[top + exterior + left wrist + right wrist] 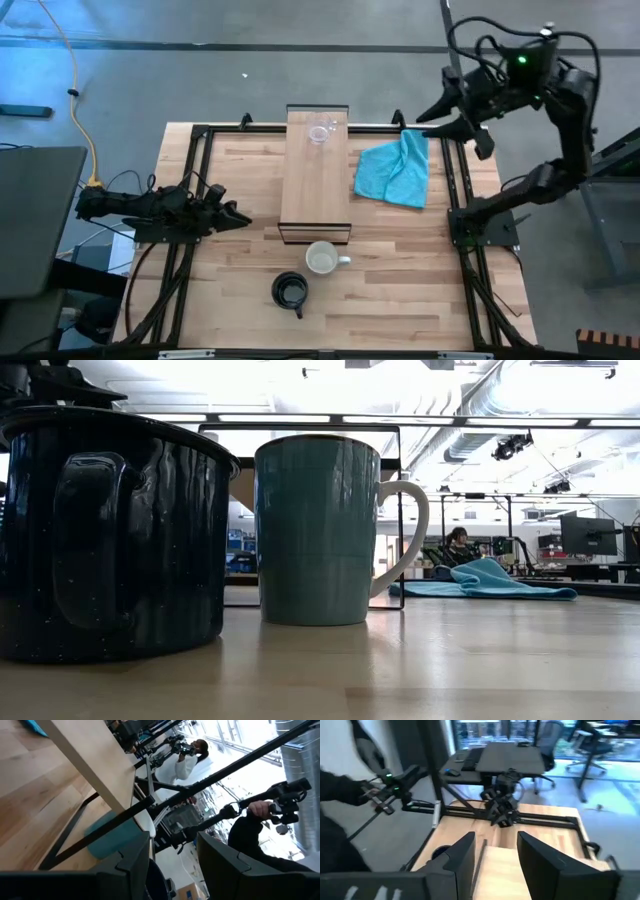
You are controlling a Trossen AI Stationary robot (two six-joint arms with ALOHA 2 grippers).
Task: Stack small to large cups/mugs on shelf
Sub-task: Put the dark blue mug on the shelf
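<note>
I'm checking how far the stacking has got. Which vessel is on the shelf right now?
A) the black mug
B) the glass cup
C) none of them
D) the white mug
B: the high view shows only the glass cup on the shelf, near its far end, while the white mug and black mug stand on the table off the shelf's near end.

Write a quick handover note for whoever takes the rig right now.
Left tool: open, empty, low at the table's left edge, aimed at the shelf.
Right tool: open, empty, raised past the far right corner.
Glass: on the shelf's far end.
White mug and black mug: on the table, near the shelf's front end.
Done: glass placed.
Left: both mugs.
</note>
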